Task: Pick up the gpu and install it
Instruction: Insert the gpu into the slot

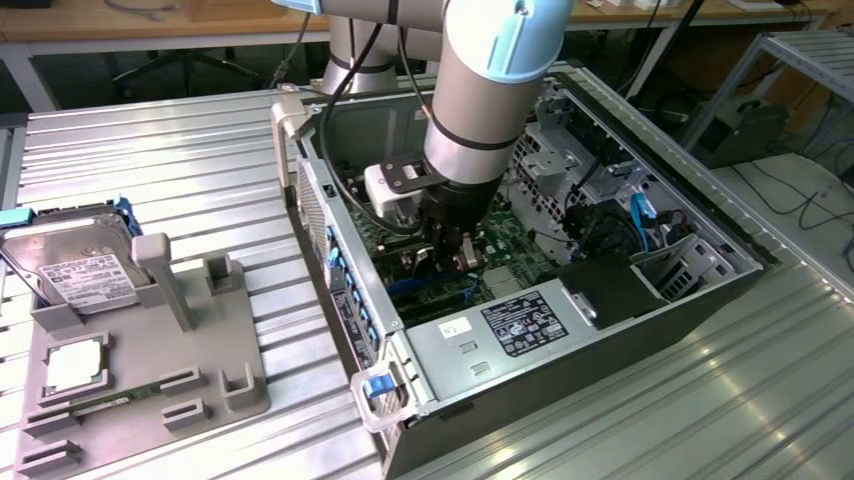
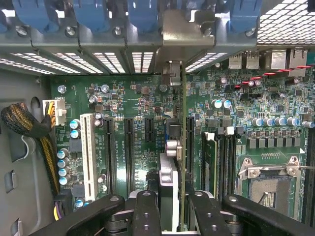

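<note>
- gpu (image 2: 173, 162): you have it edge-on, pinched between the gripper (image 2: 175, 214) fingers, which are set narrow.
- It stands among the motherboard (image 2: 123, 98) slots inside the computer case (image 1: 601, 400).
- Hard drive (image 1: 80, 275) rests on the grey fixture (image 1: 200, 340), at the exterior view's left.

The claw (image 1: 454, 260) reaches down inside the open computer case (image 1: 601, 400).
</note>
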Tool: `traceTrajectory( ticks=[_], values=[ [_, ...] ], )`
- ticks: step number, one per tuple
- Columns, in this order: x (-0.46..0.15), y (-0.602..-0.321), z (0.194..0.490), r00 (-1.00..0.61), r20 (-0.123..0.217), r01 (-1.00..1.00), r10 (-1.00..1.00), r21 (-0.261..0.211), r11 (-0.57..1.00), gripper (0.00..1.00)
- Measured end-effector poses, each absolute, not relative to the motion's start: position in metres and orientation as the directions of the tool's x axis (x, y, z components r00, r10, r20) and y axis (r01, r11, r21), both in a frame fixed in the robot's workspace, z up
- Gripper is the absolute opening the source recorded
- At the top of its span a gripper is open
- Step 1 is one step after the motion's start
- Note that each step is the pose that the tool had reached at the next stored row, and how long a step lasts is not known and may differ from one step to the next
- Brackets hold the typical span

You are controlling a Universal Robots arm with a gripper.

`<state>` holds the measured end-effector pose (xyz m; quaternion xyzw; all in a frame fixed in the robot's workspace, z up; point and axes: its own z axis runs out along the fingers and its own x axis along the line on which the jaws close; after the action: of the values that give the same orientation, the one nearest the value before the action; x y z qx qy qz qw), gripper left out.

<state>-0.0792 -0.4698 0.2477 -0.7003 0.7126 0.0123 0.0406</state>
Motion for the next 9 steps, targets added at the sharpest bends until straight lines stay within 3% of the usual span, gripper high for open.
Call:
traceTrajectory(
  ticks=[9],
  values=[
    [-0.0791, -0.4696, 0.2451, -0.016, -0.075, -0.999, -0.997, -0.039, 0.019, 0.28]
  ],
)
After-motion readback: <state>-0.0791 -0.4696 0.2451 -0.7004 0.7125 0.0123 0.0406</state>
